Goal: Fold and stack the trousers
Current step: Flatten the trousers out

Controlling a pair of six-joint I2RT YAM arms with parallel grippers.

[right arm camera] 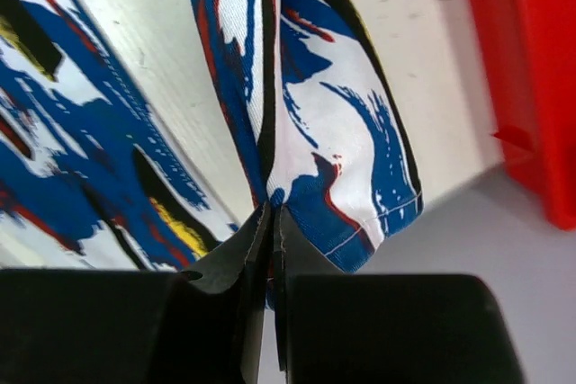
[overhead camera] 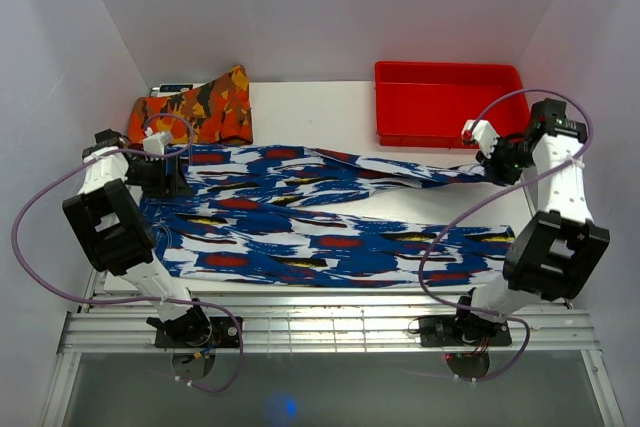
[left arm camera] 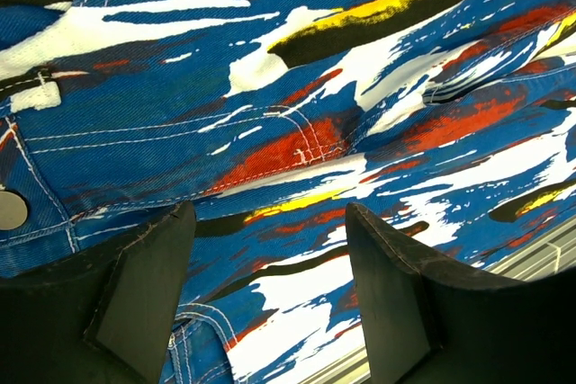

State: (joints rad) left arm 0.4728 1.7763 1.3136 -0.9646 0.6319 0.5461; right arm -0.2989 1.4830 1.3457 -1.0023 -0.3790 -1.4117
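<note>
The blue, white and red print trousers (overhead camera: 320, 217) lie spread across the table with the waist at the left and both legs running right. My left gripper (overhead camera: 165, 172) is open just above the waist fabric (left arm camera: 270, 132), fingers (left arm camera: 144, 285) apart with cloth under them. My right gripper (overhead camera: 490, 162) is shut on the hem of the far trouser leg (right arm camera: 342, 177) and holds it lifted off the table at the right. The near leg (overhead camera: 400, 247) lies flat.
A folded orange, red and black print garment (overhead camera: 200, 105) lies at the back left. A red bin (overhead camera: 450, 102) stands at the back right, close to my right gripper. The white table (overhead camera: 320, 117) shows between them.
</note>
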